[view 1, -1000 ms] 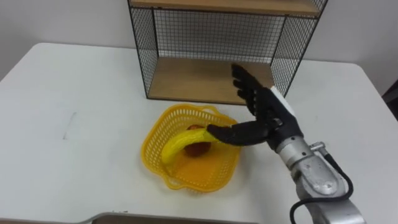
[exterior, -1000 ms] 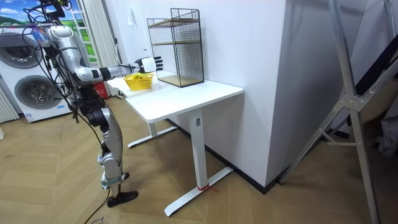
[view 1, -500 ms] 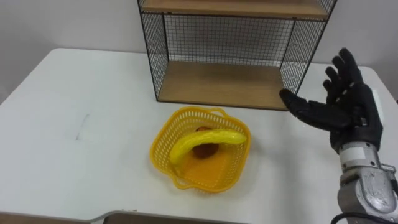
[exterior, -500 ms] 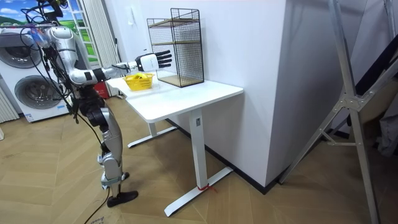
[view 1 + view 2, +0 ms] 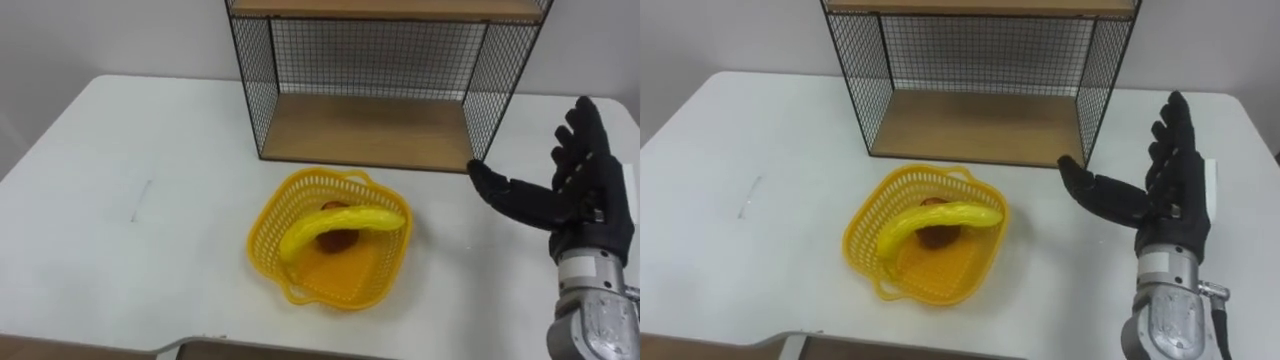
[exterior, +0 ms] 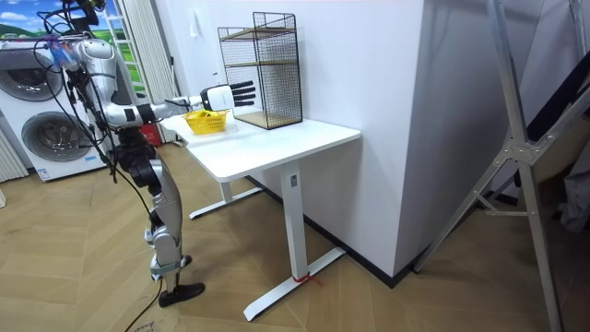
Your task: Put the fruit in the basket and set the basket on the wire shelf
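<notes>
White rectangular table point(image 5: 120, 200) stands against a white wall point(image 6: 359, 74), on a wood-plank floor point(image 6: 83, 249). A front-loading washing machine point(image 6: 46, 129) sits behind the robot at the room view's left. The robot stands upright at the table's end on that side, with its right arm stretched out level over the tabletop.

A black wire-mesh shelf with wooden boards point(image 5: 370, 60) stands at the far edge of the table. Its lower wooden board point(image 5: 365, 130) is bare.

A yellow plastic lattice basket point(image 5: 268, 228) rests on the table just in front of the shelf, apart from it. A yellow banana point(image 5: 340, 222) lies across the inside of the basket, with one end up near the right rim and the other end down toward the left wall. A dark reddish round fruit point(image 5: 338, 241) sits under the banana on the basket floor, mostly covered. I can't tell what kind it is.

The black right hand point(image 5: 580, 205) is raised over the table to the right of the basket, well apart from it and level with the shelf's front right corner. It is empty. Its fingers point(image 5: 585, 120) are straight, spread and pointing up and away. Its thumb point(image 5: 500, 192) sticks out toward the basket with its tip near the shelf's corner post, and I can't tell whether it touches. The palm faces left toward the basket. Nothing touches the basket.
</notes>
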`<state>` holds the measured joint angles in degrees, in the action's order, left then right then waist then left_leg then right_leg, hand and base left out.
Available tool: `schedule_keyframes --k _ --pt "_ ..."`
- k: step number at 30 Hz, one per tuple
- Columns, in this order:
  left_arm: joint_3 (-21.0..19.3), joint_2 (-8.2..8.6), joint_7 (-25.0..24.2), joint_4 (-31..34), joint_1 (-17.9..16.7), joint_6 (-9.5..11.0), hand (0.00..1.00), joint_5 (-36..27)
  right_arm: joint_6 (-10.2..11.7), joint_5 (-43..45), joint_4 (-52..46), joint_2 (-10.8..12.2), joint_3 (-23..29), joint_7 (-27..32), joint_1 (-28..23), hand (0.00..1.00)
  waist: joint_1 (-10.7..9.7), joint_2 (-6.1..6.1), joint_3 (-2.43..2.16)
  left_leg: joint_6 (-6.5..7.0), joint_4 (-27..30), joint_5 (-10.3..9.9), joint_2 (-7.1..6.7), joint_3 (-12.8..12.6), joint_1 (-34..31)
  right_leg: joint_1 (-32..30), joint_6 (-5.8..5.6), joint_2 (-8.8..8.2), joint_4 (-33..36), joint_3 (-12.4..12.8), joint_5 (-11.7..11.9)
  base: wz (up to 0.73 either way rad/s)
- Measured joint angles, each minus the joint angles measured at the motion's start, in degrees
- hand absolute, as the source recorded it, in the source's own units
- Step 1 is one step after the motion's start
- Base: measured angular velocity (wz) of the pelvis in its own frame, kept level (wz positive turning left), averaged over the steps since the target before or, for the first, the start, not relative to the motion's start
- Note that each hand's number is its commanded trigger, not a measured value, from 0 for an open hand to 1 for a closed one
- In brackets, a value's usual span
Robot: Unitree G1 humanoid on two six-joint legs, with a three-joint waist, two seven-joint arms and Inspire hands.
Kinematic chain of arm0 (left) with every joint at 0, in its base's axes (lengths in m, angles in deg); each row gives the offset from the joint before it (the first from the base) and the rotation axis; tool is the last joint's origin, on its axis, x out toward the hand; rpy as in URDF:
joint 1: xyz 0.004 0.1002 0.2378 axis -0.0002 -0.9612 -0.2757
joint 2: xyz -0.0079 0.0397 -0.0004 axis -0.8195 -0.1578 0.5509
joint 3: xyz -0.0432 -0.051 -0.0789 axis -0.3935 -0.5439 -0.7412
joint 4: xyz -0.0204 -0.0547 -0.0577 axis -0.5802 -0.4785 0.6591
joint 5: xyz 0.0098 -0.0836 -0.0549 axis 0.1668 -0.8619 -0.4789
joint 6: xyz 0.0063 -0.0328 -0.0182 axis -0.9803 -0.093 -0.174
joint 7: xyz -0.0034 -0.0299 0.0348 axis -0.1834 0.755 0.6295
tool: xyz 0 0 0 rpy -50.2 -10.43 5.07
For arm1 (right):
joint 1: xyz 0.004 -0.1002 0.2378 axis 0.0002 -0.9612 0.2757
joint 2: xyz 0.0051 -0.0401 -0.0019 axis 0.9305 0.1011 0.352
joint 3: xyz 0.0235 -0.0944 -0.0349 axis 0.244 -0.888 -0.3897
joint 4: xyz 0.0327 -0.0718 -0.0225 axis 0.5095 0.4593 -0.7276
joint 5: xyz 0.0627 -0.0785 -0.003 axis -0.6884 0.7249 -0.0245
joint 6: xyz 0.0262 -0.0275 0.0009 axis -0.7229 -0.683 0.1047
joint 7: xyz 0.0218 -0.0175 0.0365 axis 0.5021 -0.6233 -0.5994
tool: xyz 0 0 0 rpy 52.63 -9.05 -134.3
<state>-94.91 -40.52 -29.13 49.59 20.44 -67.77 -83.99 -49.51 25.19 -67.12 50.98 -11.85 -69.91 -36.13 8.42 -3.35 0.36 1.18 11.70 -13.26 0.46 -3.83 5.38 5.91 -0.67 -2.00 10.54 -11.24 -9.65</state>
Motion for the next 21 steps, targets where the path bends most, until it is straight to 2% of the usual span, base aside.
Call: schedule_keyframes --k 2,3,5,6,7,11,13,16,19,21 --pt "2.22 0.0 -1.78 3.52 -0.05 0.02 0.0 0.01 0.26 -0.14 0.01 0.02 0.0 -0.95 -0.02 0.0 -0.25 0.02 0.03 0.01 0.09 -0.01 0.02 -0.13 -0.4 -0.34 -0.02 0.02 -0.1 0.09 -0.01 0.02" --pt "3.12 0.0 -3.7 5.55 0.02 0.05 0.0 0.22 0.95 0.02 0.02 0.03 0.04 -1.5 0.05 0.0 -0.43 0.29 -0.15 0.01 0.22 -0.01 0.02 -0.16 -0.89 -0.94 -0.01 0.02 -0.07 0.1 -0.01 -0.04" --pt "4.53 -0.02 -6.68 7.3 0.27 0.63 0.0 1.77 2.5 0.09 0.34 0.05 0.11 -2.33 0.06 0.0 -0.95 0.2 -0.05 0.03 0.47 0.02 0.03 -0.28 -0.9 -1.01 0.0 0.02 -0.01 0.13 0.0 0.0" --pt "6.24 -0.05 -8.74 7.42 0.35 1.64 0.0 3.2 4.41 0.62 2.3 0.11 0.08 -2.99 0.29 0.0 -1.8 0.24 0.0 0.05 0.47 0.03 0.03 -0.27 -0.7 -0.83 0.0 -0.01 0.05 0.1 0.0 0.0" --pt "8.73 -0.05 -11.18 7.49 0.35 2.2 0.0 3.92 5.0 1.16 4.39 0.33 0.08 -3.49 0.42 0.0 -2.04 0.24 -0.01 0.05 0.49 0.04 0.05 -0.24 -0.67 -0.7 0.0 -0.02 0.1 0.08 0.0 0.0" --pt "16.49 0.07 -18.81 7.45 0.47 2.25 0.0 3.33 4.99 0.92 7.01 2.34 -1.06 -4.36 0.37 0.0 -2.52 0.6 0.26 0.05 0.45 0.04 0.1 -0.39 -0.73 -0.88 0.0 0.04 0.1 0.32 0.0 -0.02" --pt "20.51 0.14 -23.24 6.14 1.21 2.3 0.0 3.31 6.23 1.69 8.61 2.61 -2.87 -5.4 0.59 0.0 -3.71 0.84 0.38 0.05 0.47 0.04 0.09 -0.6 -0.65 -0.94 0.0 0.04 0.09 0.57 0.0 -0.06" --pt "25.17 0.2 -27.52 3.6 1.93 2.41 0.0 3.24 6.67 1.82 9.19 2.88 -4.7 -6.25 0.59 0.0 -5.01 1.08 0.46 0.06 0.41 0.03 0.03 -0.81 -0.59 -1.08 0.0 0.03 0.12 0.96 0.01 -0.04" --pt "29.12 0.34 -31.99 2.78 2.23 2.42 0.0 2.44 6.88 1.58 9.75 4.01 -5.61 -7.02 0.61 0.0 -5.26 1.5 0.46 0.05 0.3 0.03 0.22 -1.48 -0.56 -1.44 0.04 0.19 0.26 1.57 0.03 -0.11" --pt "31.0 0.31 -34.26 2.78 2.25 2.44 0.0 1.82 7.34 0.91 9.79 3.95 -6.76 -7.13 0.6 0.0 -5.34 1.52 0.43 0.05 0.21 0.03 0.29 -1.98 -0.69 -1.93 0.1 0.2 0.46 1.84 0.07 -0.14"
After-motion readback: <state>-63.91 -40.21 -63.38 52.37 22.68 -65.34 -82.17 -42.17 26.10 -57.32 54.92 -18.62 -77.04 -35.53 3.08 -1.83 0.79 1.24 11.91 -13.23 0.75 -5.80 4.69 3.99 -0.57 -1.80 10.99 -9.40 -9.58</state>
